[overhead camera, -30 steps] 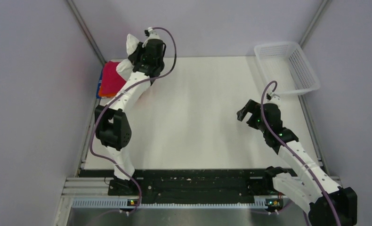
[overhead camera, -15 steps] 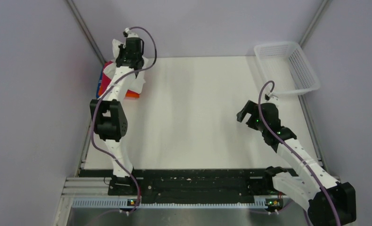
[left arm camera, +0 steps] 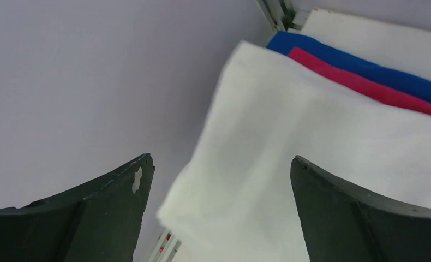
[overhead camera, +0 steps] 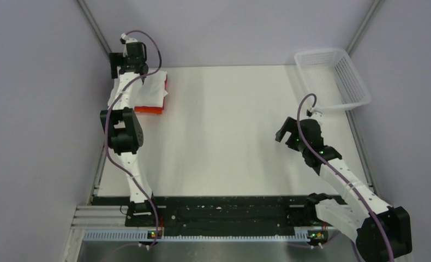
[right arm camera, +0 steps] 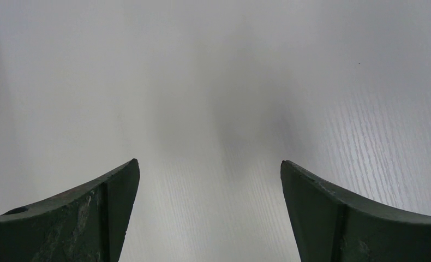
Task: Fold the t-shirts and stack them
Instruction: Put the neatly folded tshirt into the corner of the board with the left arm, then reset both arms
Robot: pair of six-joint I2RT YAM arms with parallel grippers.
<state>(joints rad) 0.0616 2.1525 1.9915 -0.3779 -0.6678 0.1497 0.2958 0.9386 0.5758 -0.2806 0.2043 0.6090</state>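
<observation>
Over in the far-left corner of the table [overhead camera: 229, 125], the white t-shirt [overhead camera: 152, 89] lies folded on top of the stack. Its long side runs across the table and its left end reaches toward the wall. Crimson t-shirt [left arm camera: 360, 83] and blue t-shirt [left arm camera: 366, 64] edges peek out beneath it, with an orange t-shirt [overhead camera: 148, 109] edge along the near side. The left gripper [left arm camera: 220, 159] hovers above with its fingers released and spread wide. The right gripper [right arm camera: 209, 162] hangs over bare table, also spread and holding nothing.
</observation>
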